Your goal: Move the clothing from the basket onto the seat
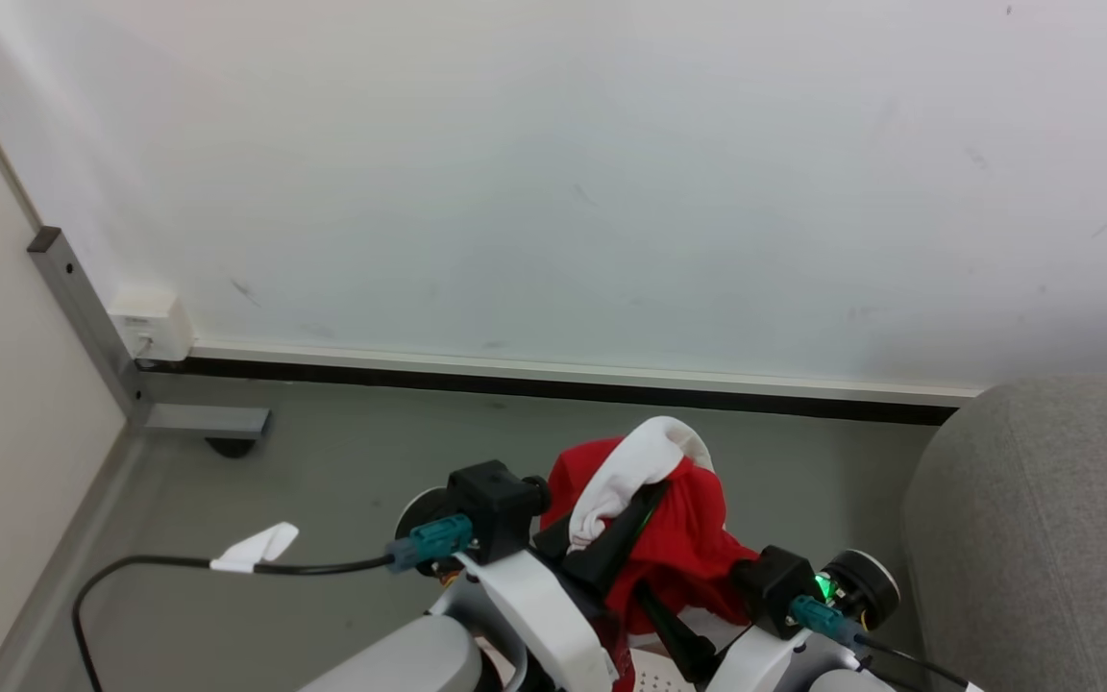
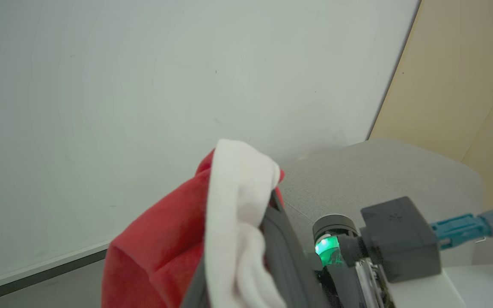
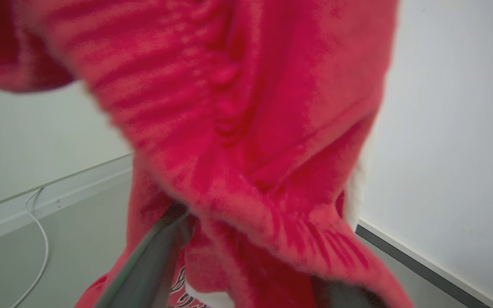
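The red clothing [image 1: 678,538] with its white band [image 1: 635,471] hangs in the air between my two arms, low in the head view. My left gripper [image 1: 626,519] is shut on it; in the left wrist view the white band [image 2: 233,205] and red fabric [image 2: 161,248] bunch between its dark fingers [image 2: 283,252]. My right gripper [image 1: 659,601] is open around the lower folds, and red fabric [image 3: 246,128] drapes over its grey fingers [image 3: 152,261], hiding the tips. A perforated off-white bit of the basket [image 1: 651,679] peeks out below. The grey seat [image 1: 1044,538] stands at the right.
A white wall [image 1: 553,173] with a dark baseboard [image 1: 553,384] runs behind. A grey metal post [image 1: 83,308] and foot [image 1: 212,423] stand at the left corner with a wall socket [image 1: 152,325]. A black cable [image 1: 169,567] crosses the grey floor [image 1: 342,481].
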### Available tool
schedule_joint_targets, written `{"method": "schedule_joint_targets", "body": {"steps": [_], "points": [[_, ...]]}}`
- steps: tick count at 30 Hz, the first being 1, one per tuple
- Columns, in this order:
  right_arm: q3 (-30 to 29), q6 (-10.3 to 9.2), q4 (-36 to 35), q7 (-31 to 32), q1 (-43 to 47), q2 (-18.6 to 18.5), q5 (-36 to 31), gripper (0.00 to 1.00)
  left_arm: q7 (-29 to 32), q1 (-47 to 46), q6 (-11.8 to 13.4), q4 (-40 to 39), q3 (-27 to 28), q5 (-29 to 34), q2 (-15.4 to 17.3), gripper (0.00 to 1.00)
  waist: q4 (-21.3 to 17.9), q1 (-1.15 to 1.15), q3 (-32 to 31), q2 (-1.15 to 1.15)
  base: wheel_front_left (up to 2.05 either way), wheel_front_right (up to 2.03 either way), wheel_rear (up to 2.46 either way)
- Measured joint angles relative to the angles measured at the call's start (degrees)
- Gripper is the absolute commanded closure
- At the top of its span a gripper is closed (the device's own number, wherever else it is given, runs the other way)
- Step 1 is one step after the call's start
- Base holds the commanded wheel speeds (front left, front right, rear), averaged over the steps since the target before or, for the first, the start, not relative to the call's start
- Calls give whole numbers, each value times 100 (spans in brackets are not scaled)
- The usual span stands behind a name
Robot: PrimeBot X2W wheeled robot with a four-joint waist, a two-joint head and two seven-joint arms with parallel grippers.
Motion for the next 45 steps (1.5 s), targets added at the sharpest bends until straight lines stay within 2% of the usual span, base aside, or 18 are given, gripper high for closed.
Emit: {"method": "schedule_joint_targets", "body": {"steps": [1, 2, 3, 11, 16, 17, 18, 19, 20, 30, 36, 45], "points": [[67, 0, 30, -36, -34, -4, 100, 29, 13, 3, -3, -7, -13, 0, -7, 100, 25, 0, -2, 0, 0, 0, 0], [166, 0, 41, -47, -62, -5, 211, 76, 14, 8, -3, -15, -22, -1, -8, 100, 47, 0, -6, 0, 0, 0, 0], [260, 0, 35, -89, -86, 0, 305, 100, 14, 14, 0, -23, -21, -2, -5, 100, 64, 0, -8, 0, 0, 0, 0], [471, 0, 3, -202, -194, 14, 665, 100, -10, 79, 86, 0, 65, -37, 79, 100, -4, 0, 4, 0, 0, 0, 0], [-57, 0, -587, -226, 76, 15, 984, 100, -51, 141, 134, 10, 85, -70, 87, 100, -88, 0, 24, 0, 0, 0, 0], [-165, 0, -709, -227, 216, 18, 989, 100, -56, 171, 138, 11, 88, -71, 96, 87, -105, 0, 37, 0, 0, 0, 0], [-286, 0, -808, -226, 348, 16, 989, 100, -63, 199, 154, 16, 83, -70, 107, 65, -122, 0, 51, 0, 0, 0, 0], [-402, 0, -922, -226, 463, 18, 981, 100, -70, 213, 159, 8, 71, -68, 110, 35, -141, 0, 68, 0, 0, 0, 0], [-555, 0, -1025, -226, 550, 16, 964, 100, -87, 222, 162, -24, 75, -67, 97, 0, -161, 0, 88, 0, 0, 0, 0], [-1694, 0, -1607, -227, 751, 15, 705, 100, -162, 302, 193, -259, -63, 42, 76, 0, -726, 0, 332, 0, 0, 0, 0], [-2493, 0, -2011, -229, 714, 11, 433, 100, -132, 308, 233, -264, -186, 210, 144, 0, -1304, 0, 522, 0, 0, 0, 0], [-3218, 0, -2510, -229, 902, -58, 157, 100, -191, 213, 315, -264, -211, 489, 289, 0, -2290, 0, 712, 0, 0, 0, 0]]}}
